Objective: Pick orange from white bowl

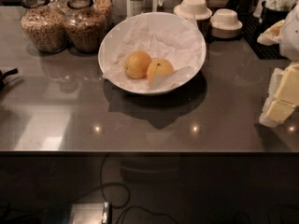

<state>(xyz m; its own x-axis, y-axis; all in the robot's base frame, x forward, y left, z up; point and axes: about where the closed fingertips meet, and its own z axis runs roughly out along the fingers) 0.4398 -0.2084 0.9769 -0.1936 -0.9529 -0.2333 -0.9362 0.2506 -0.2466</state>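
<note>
The white bowl (191,36) stands at the back middle of the dark counter, lined with crumpled white paper. Two round fruits lie in it side by side. The orange (160,71) is the right one, paler, with a small dark stem dimple, partly tucked behind a fold of paper. A deeper-orange fruit (137,64) touches it on the left. My gripper (275,108) shows as cream-white parts at the right edge, high over the counter, well to the right of the bowl and apart from it.
Two glass jars of grain (44,24) (86,22) stand at the back left. Small white cups on saucers (193,7) (226,19) stand behind the bowl at the right. A dark object (5,76) pokes in at the left edge. The counter's front edge (140,150) runs across, with cables below.
</note>
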